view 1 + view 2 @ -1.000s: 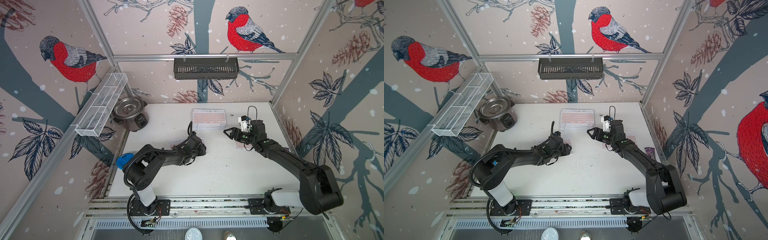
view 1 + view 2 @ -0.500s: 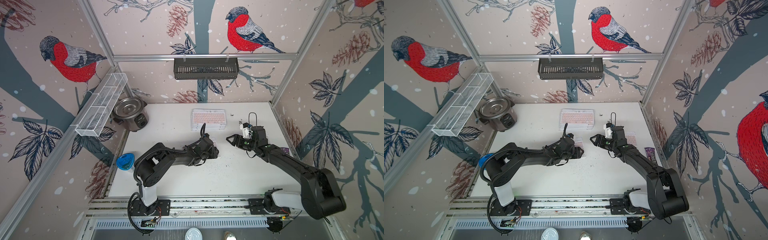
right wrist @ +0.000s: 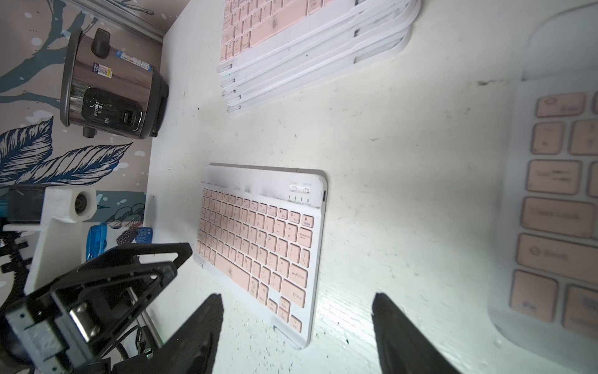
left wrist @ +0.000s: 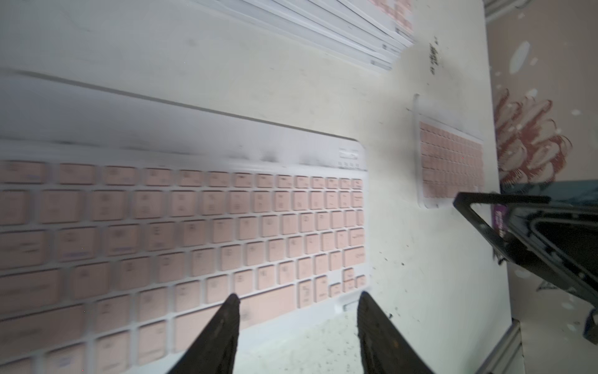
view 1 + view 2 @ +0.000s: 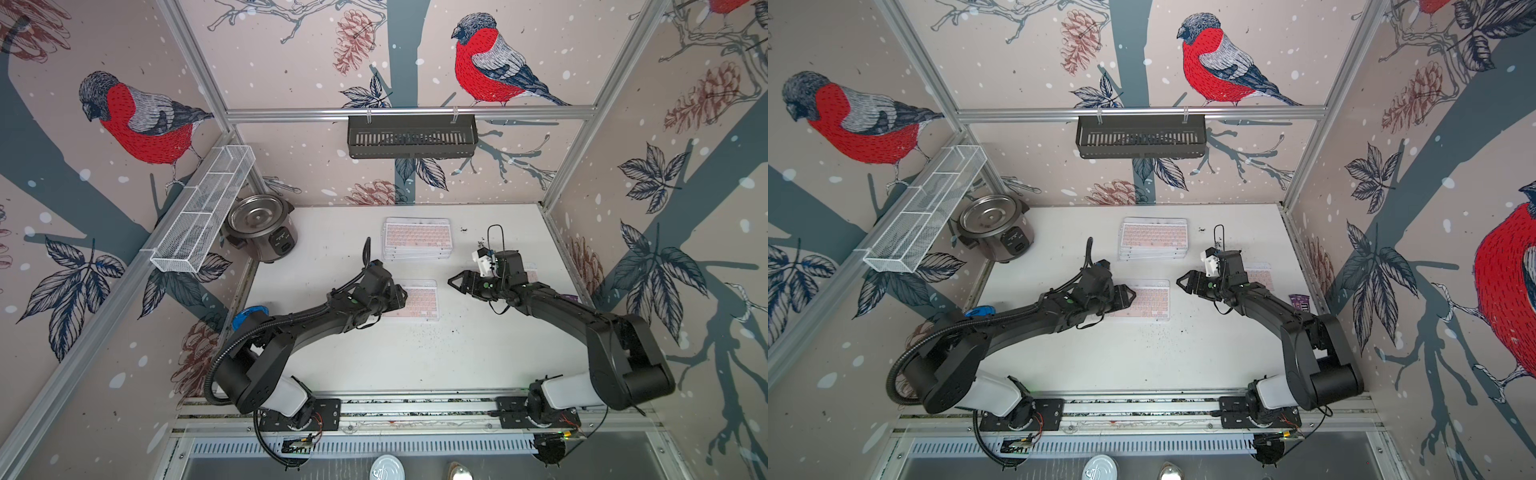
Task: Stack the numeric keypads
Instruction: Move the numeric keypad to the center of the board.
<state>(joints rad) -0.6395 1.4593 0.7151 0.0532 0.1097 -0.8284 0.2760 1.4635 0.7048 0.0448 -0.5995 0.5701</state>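
A stack of several pink-keyed numeric keypads (image 5: 417,237) (image 5: 1152,237) (image 3: 291,39) lies at the back centre of the white table. One single keypad (image 5: 422,300) (image 5: 1148,303) (image 3: 259,246) lies flat mid-table. My left gripper (image 5: 404,294) (image 4: 297,296) hovers low at its left end with its jaws apart and nothing between them. My right gripper (image 5: 453,282) (image 3: 296,296) is open just right of that keypad, not touching it. Another single keypad (image 5: 1258,276) (image 4: 449,162) (image 3: 556,194) lies partly hidden under the right wrist.
A steel rice cooker (image 5: 262,228) stands at the back left under a white wire basket (image 5: 203,212). A black basket (image 5: 411,137) hangs on the back rail. A blue object (image 5: 249,311) lies at the left edge and a purple packet (image 5: 1300,301) at the right. Dark specks dot the table.
The left arm swept right toward mid-table, then drew back slightly, leaving the single keypad uncovered beside its fingers. The right gripper came a little nearer the front.
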